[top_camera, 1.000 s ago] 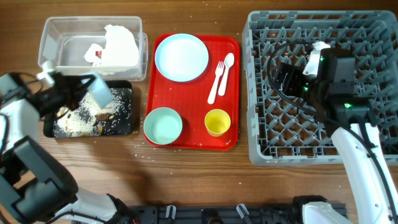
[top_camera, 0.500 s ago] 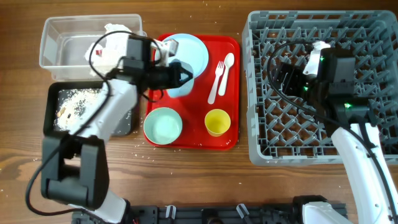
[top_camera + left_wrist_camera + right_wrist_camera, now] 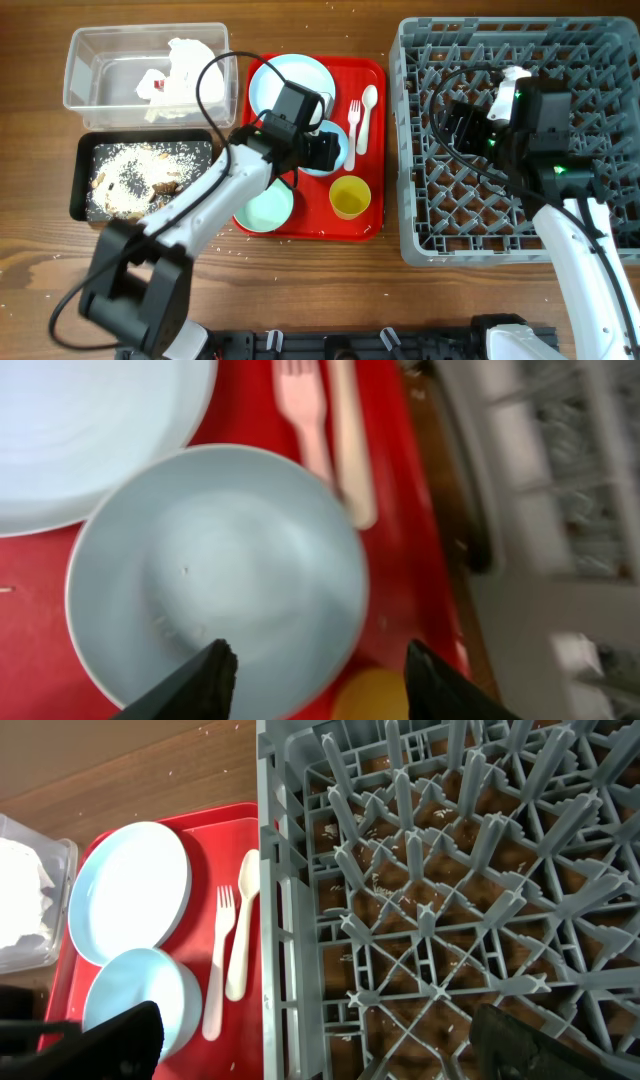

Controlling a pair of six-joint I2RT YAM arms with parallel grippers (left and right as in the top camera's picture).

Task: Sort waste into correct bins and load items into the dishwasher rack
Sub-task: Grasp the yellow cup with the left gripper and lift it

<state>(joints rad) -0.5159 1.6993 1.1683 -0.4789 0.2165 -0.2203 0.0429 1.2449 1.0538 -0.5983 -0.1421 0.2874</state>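
Observation:
My left gripper (image 3: 326, 150) (image 3: 320, 682) hovers open over the right rim of the pale blue bowl (image 3: 340, 164) (image 3: 215, 570), which rests on the red tray next to the pale blue plate (image 3: 290, 85) (image 3: 90, 430). The white fork (image 3: 352, 125) (image 3: 305, 420) and spoon (image 3: 366, 112) lie just right of the bowl. Below it are the yellow cup (image 3: 350, 197) and the mint bowl (image 3: 262, 208), partly under my arm. The napkin (image 3: 185, 65) lies in the clear tub (image 3: 80, 70); food scraps (image 3: 135, 178) cover the black tray (image 3: 85, 190). My right gripper (image 3: 470, 125) (image 3: 325, 1045) hangs open above the grey rack (image 3: 412, 150) (image 3: 420, 910).
The red tray (image 3: 312, 218) sits between the two bins and the rack. Crumbs dot the wooden table (image 3: 300, 290) in front of the tray. The left arm's cable loops over the plate and the tub's corner.
The left arm swung from above the black tray to the red tray, carrying the pale blue bowl. The bowl now sits on the tray and the jaws have opened. The right arm stayed put.

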